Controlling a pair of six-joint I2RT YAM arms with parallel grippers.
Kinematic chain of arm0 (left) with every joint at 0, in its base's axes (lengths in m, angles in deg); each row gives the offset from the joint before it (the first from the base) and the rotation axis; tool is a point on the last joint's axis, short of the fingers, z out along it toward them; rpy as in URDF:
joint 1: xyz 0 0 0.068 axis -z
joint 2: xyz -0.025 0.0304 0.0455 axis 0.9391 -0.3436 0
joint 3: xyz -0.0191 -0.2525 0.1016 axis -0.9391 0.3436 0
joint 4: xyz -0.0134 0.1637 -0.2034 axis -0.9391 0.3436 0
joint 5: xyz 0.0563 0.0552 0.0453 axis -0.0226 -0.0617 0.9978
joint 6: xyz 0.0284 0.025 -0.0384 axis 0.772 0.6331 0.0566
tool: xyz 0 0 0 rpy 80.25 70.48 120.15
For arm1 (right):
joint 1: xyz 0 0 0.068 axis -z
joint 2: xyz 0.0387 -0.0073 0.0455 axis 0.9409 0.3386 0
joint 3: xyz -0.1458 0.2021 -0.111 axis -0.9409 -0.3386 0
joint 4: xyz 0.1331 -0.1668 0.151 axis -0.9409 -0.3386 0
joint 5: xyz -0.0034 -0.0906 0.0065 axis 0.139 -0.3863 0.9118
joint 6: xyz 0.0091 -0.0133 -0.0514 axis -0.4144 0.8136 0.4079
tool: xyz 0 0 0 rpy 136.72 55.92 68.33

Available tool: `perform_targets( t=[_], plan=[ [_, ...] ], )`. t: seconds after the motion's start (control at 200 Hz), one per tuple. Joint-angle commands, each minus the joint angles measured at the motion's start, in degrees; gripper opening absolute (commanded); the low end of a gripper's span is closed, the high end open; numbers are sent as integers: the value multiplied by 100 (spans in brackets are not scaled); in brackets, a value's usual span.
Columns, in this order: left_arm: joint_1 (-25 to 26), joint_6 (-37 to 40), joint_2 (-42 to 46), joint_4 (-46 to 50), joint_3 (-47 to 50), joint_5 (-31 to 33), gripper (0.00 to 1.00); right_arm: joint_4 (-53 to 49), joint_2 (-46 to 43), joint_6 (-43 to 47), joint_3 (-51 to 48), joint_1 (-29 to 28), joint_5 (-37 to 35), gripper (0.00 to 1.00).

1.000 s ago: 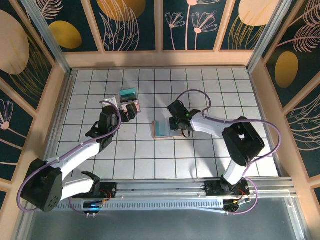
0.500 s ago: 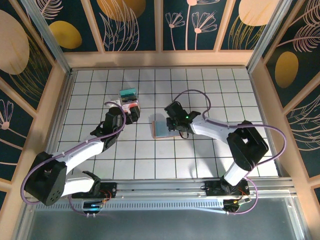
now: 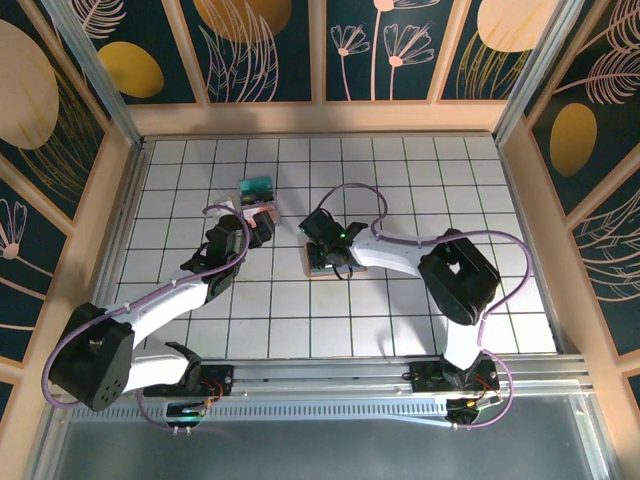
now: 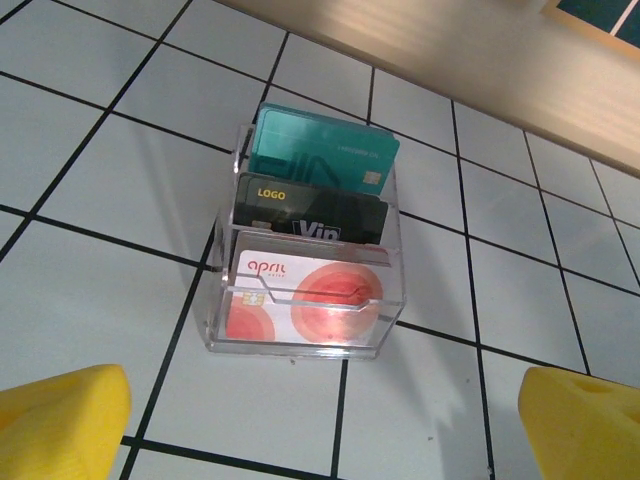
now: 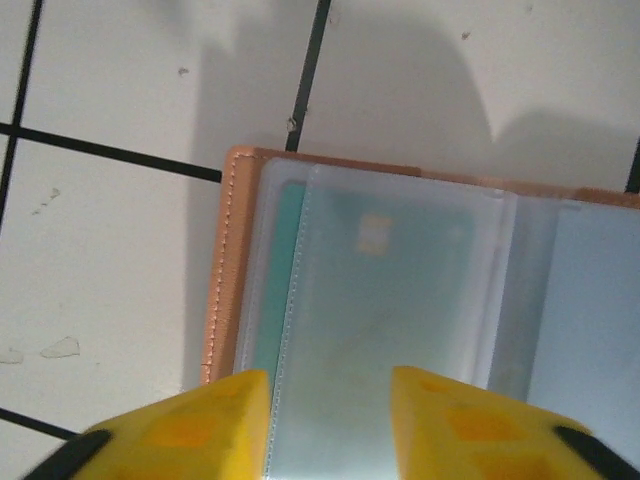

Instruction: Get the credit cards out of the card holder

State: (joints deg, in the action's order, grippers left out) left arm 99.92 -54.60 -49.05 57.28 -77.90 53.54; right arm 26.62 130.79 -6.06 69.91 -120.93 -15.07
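Top external view: two white robot arms reach over a white tiled table [image 3: 400, 170]. The left gripper [image 3: 256, 228] sits just in front of a small clear plastic tiered card stand [image 3: 262, 210], left of centre. The right gripper [image 3: 326, 252] is down over the card holder [image 3: 312, 263], a flat folding wallet, pinkish-brown outside and grey-blue inside. It lies open near the middle of the table, to the right of the stand and apart from it.

Left wrist view: the stand holds three upright cards in rows. A teal-green card [image 4: 322, 160] is at the back, a black card marked "LOGO" [image 4: 310, 212] in the middle and a white card with red circles [image 4: 305, 300] in front. The left gripper's yellow fingertips [image 4: 60, 420] show at the bottom corners, spread wide and clear of the stand.

Right wrist view: the wallet's stitched pinkish-brown edge runs down the left, with cloudy clear plastic sleeves [image 5: 400, 300] inside. A teal-green credit card with a chip [image 5: 280, 280] lies tucked in a sleeve. The right gripper's yellow fingertips [image 5: 190, 425] stand a little apart over the sleeve, which shows in the gap between them; whether they touch it cannot be told
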Motion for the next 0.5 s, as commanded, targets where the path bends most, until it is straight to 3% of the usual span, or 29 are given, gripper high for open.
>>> perform_targets(
  t=[0.0,0.225,0.495],
  plan=[
    [17,-111,-12,82,-110,112,99,-188,148,-61,188,-35,105,45],
    [13,-107,-74,95,-170,68,99,-168,272,-93,51,-40,299,49],
    [13,-116,-103,101,-190,33,99,-195,434,-84,-108,-39,331,47]
  ],
)
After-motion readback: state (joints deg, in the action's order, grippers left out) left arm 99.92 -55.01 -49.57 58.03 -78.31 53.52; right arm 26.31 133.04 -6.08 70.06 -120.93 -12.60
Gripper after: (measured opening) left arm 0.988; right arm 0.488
